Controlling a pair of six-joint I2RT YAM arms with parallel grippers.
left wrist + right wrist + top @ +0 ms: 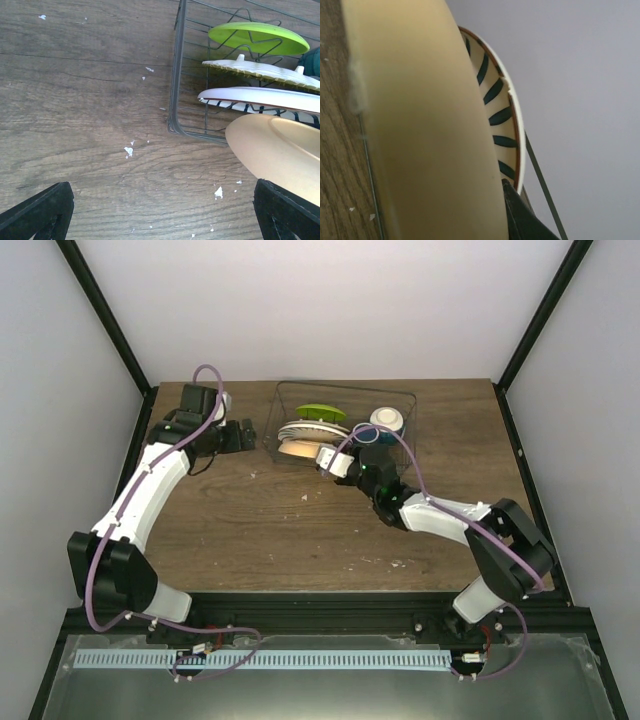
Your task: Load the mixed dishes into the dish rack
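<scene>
The dark wire dish rack (400, 400) stands at the back centre. In it are the lime-green plate (320, 412), the white plate with dark-blue stripes (296, 429), the small white bowl (388, 420) and the dark blue mug (367, 436). My right gripper (333, 460) is shut on the rim of a beige plate (298, 449), held tilted at the rack's near-left corner, just in front of the striped plate (495, 100). One dark finger (525, 220) shows beside the beige plate (420, 130); the other is hidden. My left gripper (165, 212) is open and empty over the table, left of the rack (176, 75).
A cream ribbed dish (260, 70) lies between the green plate (257, 37) and the striped plate (260, 95). White crumbs (129, 150) dot the wooden table (250, 530). Black frame posts (105, 310) and grey walls close in the back and sides.
</scene>
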